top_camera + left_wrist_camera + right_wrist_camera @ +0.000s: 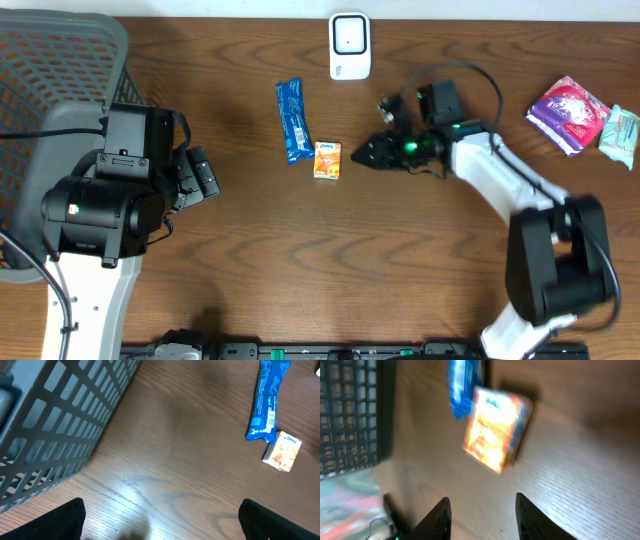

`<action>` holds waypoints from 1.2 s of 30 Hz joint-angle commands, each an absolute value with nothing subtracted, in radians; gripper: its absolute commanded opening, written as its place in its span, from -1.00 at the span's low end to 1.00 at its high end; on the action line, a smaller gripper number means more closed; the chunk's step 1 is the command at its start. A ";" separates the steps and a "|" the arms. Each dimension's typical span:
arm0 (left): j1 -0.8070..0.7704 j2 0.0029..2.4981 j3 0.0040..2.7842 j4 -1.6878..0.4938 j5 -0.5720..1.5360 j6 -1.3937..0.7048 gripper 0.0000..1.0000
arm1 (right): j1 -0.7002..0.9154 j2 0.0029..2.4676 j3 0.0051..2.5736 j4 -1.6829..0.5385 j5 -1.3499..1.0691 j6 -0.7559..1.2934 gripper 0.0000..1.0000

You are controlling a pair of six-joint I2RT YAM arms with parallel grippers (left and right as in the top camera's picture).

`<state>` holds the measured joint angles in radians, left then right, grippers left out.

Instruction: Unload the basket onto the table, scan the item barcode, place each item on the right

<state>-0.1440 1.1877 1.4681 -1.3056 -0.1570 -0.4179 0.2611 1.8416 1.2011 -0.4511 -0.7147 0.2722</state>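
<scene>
A small orange box [327, 159] lies on the wooden table beside a blue snack bar [293, 119]. Farther back stands a white scanner [349, 45]. My right gripper [358, 153] hovers just right of the orange box, fingers pointing at it. In the right wrist view the box [495, 427] lies ahead of the right gripper [482, 502], whose jaws are open with only bare wood between them. My left gripper [200, 178] rests at the left, near the basket. In the left wrist view the left gripper [160, 520] is open wide and empty, with the box [283, 451] and bar [267, 397] far to the right.
A grey mesh basket [60, 60] fills the back left corner and shows as a wall [50, 435] in the left wrist view. A purple packet [568, 112] and a teal packet [620, 133] lie at the far right.
</scene>
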 commanded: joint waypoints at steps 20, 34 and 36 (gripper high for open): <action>-0.139 1.190 1.477 -1.309 -0.168 -0.412 0.96 | 0.754 2.037 1.234 -0.116 0.379 0.384 0.05; -0.139 1.190 1.477 -1.309 -0.168 -0.412 0.95 | 0.744 2.064 1.234 -0.160 0.443 0.406 -0.36; -0.139 1.190 1.477 -1.309 -0.168 -0.412 0.96 | 0.743 2.062 1.237 -0.170 0.459 0.407 -0.30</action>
<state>-0.1440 1.1877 1.4681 -1.3052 -0.1570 -0.4179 0.7540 2.0552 1.2354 -0.1474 0.4030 0.3882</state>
